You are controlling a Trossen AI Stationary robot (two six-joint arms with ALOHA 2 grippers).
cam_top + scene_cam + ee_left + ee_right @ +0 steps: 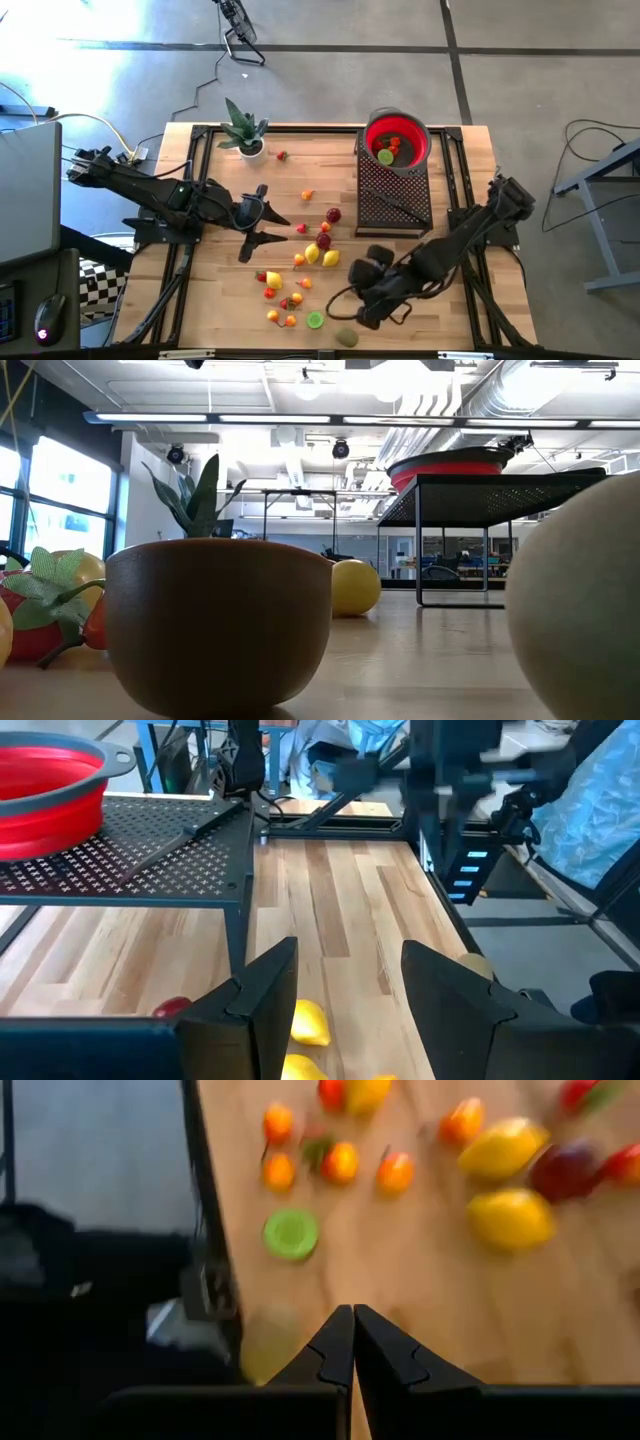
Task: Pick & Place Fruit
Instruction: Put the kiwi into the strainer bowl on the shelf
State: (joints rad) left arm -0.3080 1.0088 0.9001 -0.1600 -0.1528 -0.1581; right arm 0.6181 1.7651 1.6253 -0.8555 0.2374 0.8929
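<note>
Left gripper [262, 217] hovers with its two dark fingers [262, 1010] spread apart and nothing between them, over the wooden table [215, 300] just beside the scatter of small toy fruits [300, 275]. Right gripper [353, 1342], fingers pressed together and holding nothing, moves well above the table on the far side of that same scatter. Most fruits lie loose on the boards; two yellow lemons [321, 256] rest near the scatter's middle. Beyond the scatter, a black perforated metal stand [393, 192] carries a red round bowl [398, 140] with a few fruits inside.
</note>
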